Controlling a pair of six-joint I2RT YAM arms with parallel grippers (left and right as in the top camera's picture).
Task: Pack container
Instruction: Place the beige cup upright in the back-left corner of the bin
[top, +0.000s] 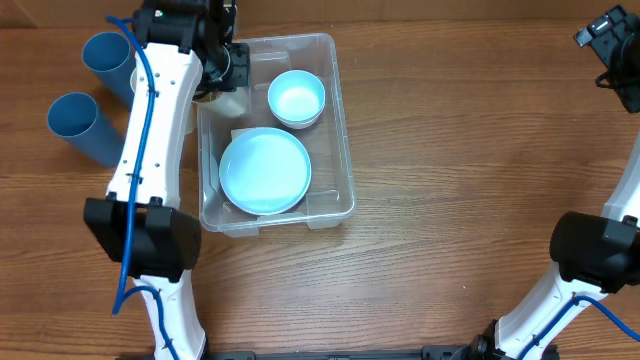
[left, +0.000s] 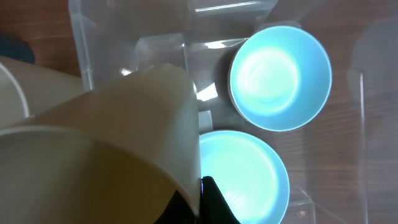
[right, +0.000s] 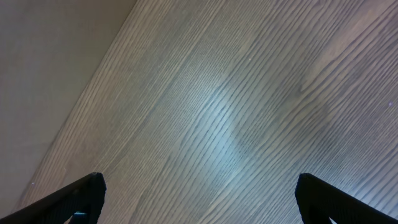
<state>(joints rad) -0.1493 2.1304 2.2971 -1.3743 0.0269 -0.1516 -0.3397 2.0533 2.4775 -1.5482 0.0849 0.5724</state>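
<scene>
Overhead light: bright, even, from above; worktop (top: 450, 150) grain sharp, shadows soft and short.
Overhead glare: thin glints on the container (top: 345, 150) walls; white sheen in the bowl (top: 296, 98).
Left wrist focus: pale cup (left: 93, 143) from 7 to 10 o'clock, blurred; plate (left: 249, 180) soft.
Left wrist glare: bowl centre washed out at 2 o'clock.
Right wrist light: pale bright patch mid-frame on sharp grain; right tool (right: 199, 180) dark at 5 and 7 o'clock.

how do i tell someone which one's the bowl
Start at the clear bin on the table. Two pale blue dishes sit in it; the bowl is the one at the far end. It is smaller and deeper than the flat plate.
</scene>
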